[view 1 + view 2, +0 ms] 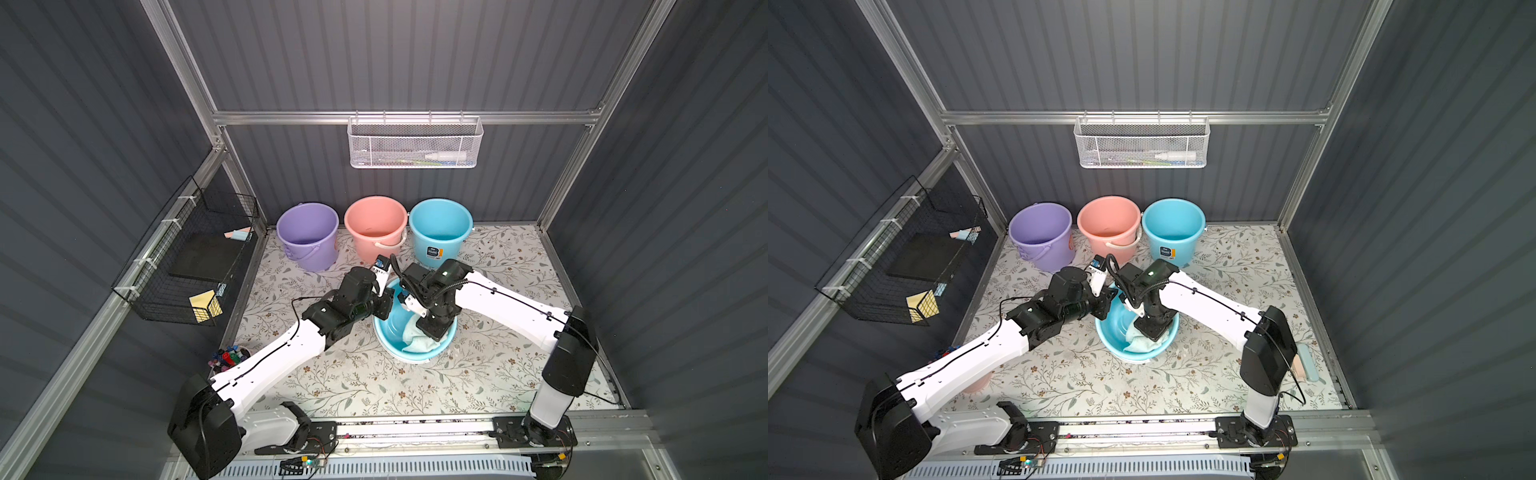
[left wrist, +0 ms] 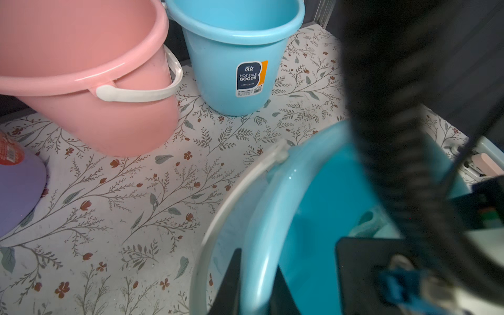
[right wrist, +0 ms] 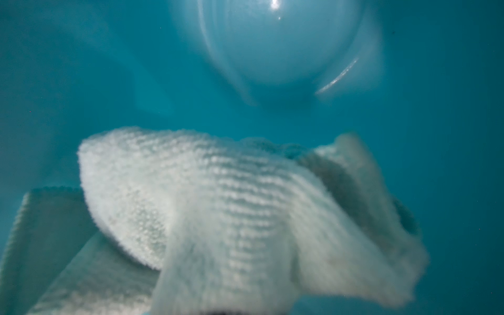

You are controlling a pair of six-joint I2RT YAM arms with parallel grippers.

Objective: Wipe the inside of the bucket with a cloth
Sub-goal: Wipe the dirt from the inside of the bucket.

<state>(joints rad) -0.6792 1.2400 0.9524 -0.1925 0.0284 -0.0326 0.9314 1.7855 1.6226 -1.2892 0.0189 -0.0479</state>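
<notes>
The bucket (image 1: pixel 388 329), light blue, is placed at the middle of the floral counter (image 1: pixel 332 386). Behind it, three upright buckets are lined along the back wall: a purple bucket (image 1: pixel 307 232), a pink bucket (image 1: pixel 375 226) and a rear blue bucket (image 1: pixel 440 228).

In both top views its mouth is turned upward, almost squarely toward the camera, so its long axis runs steeply up from the counter. Whether it leans a little toward the near edge cannot be told. Its pale handle (image 2: pixel 231 196) is seen hanging outside the rim in the left wrist view.

The rim is gripped on the side toward the left arm by the left jaws. They are closed narrowly over the wall, with one finger (image 2: pixel 233 278) outside it and the other inside.

The right jaws are lowered inside the bucket and hidden by the wrist in the top views. They are clamped tight, and the cloth (image 3: pixel 218 207) is bunched out from them. The cloth, pale and ribbed, is spread against the near inner wall, with its edge drawn up close to the rim. Beyond it, the bucket's round floor is seen in the right wrist view.
</notes>
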